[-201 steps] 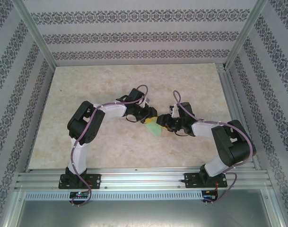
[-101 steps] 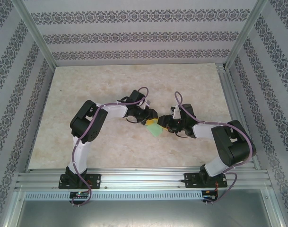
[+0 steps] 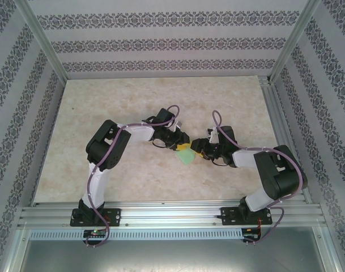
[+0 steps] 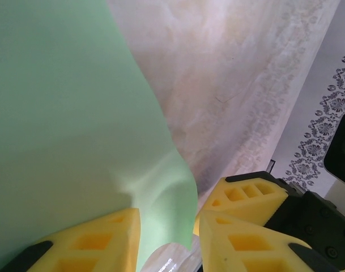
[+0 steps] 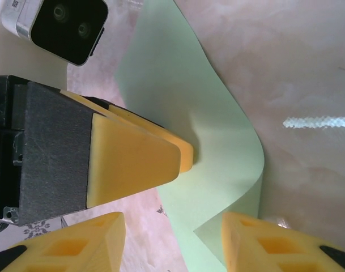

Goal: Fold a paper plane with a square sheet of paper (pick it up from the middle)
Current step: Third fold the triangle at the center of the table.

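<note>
Light-green and thin, the square sheet of paper (image 3: 187, 155) sits between the two grippers over the middle of the marbled table (image 3: 132, 102). Its bowed edge is lifted clear of the surface in both wrist views.

The left gripper (image 4: 171, 214) has its jaws narrow. The sheet runs down between them and puckers against one yellow finger (image 4: 104, 235); they do not clamp it yet. The right gripper (image 5: 174, 218) is just beside it, with its jaws wide on either side of the sheet's near edge and not closed on it.

I judge the pick-up still under way and the folding barely begun. The paper curves softly, no sharp crease shows in the wrist views, and nothing resembles a dart. Every fold seems left to make. The step in hand looks like the left gripper closing on the sheet.
</note>
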Robot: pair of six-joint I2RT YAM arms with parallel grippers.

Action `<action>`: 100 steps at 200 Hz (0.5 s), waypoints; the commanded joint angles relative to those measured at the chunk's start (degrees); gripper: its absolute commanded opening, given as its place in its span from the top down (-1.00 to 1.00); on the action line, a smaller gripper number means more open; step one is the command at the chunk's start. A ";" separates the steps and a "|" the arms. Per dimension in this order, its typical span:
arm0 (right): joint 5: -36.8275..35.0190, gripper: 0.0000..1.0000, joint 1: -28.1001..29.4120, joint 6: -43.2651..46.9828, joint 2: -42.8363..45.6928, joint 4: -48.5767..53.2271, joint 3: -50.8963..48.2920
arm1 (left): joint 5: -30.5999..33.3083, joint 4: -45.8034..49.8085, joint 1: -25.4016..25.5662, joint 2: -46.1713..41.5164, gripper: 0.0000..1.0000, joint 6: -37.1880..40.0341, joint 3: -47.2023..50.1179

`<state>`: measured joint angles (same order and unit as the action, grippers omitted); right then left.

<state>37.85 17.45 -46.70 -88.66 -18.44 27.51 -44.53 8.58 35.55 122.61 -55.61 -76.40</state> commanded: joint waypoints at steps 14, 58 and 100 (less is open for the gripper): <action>-2.39 0.02 -0.75 2.81 3.43 4.90 0.36 | 0.67 0.71 0.84 0.68 0.37 0.42 -1.04; -2.93 0.01 -0.75 5.26 2.56 9.61 1.63 | 1.13 0.89 0.84 0.52 0.37 0.51 -1.11; -1.06 0.00 -0.47 3.33 2.41 6.41 1.52 | 0.58 0.74 0.84 0.79 0.34 0.51 -1.38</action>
<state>35.94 17.10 -43.59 -86.15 -10.28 27.81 -44.07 8.64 35.77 122.61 -55.61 -76.40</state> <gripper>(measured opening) 0.495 0.327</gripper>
